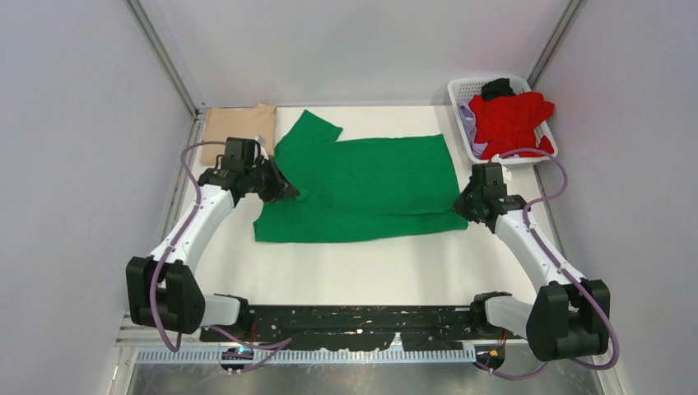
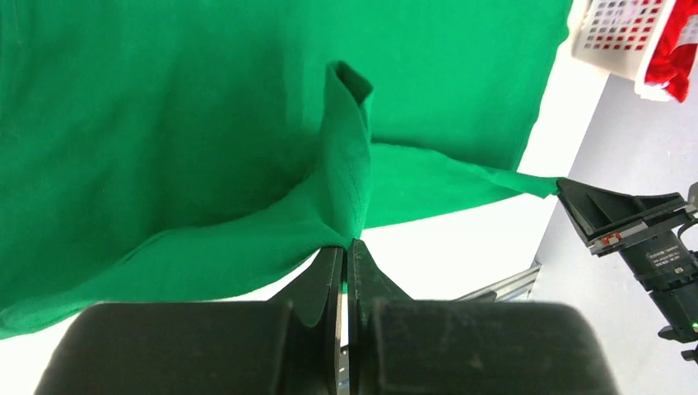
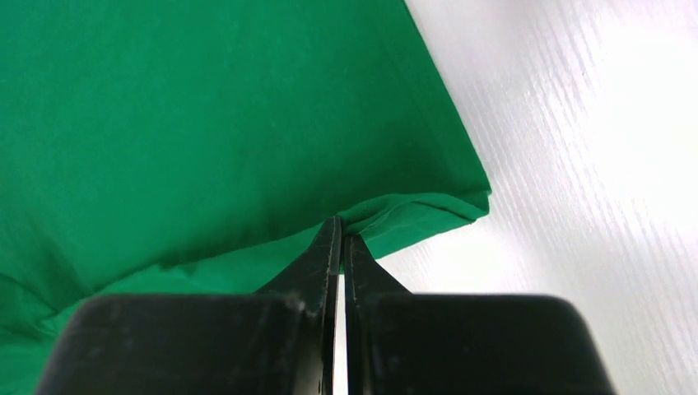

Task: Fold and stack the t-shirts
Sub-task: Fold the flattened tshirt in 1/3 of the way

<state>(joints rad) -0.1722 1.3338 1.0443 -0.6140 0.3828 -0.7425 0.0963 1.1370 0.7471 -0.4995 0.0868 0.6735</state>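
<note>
White table [image 1: 370,267], green t-shirt [image 1: 370,185] centre, tan t-shirt [image 1: 234,127] far left, basket [image 1: 463,89] far right

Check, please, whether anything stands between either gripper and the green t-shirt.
Nothing visible does: the left gripper and the right gripper are each shut on the near edge of the green t-shirt.

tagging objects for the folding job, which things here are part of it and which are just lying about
Part of the job: green t-shirt, pinched by left pincer and right pincer; tan t-shirt; red t-shirt; lilac garment; black garment.

Just lying about: white basket holding those last three; table.
</note>
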